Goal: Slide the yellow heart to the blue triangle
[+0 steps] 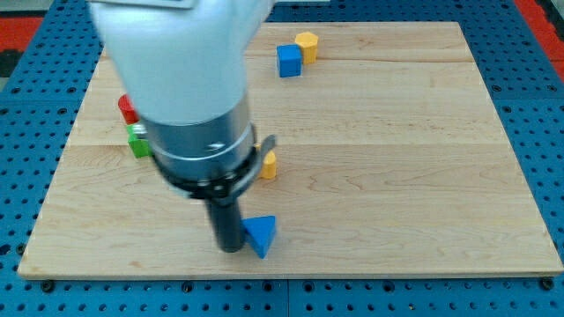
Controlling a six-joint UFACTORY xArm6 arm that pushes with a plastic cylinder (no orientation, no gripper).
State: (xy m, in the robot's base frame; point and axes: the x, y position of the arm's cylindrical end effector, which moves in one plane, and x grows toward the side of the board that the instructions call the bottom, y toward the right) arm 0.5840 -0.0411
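A blue triangle (pixel 261 235) lies near the board's bottom edge, left of centre. My tip (pixel 229 248) rests just to its left, touching or nearly touching it. A yellow block (pixel 268 165), partly hidden behind the arm so its shape is unclear, sits above the triangle, about a block's length away. The arm's large white and grey body covers the view's upper left.
A blue cube (pixel 288 61) and a yellow block (pixel 307 44) sit together near the board's top edge. A red block (pixel 128 107) and a green block (pixel 137 141) peek out at the left of the arm. The wooden board (pixel 414 176) lies on a blue pegboard.
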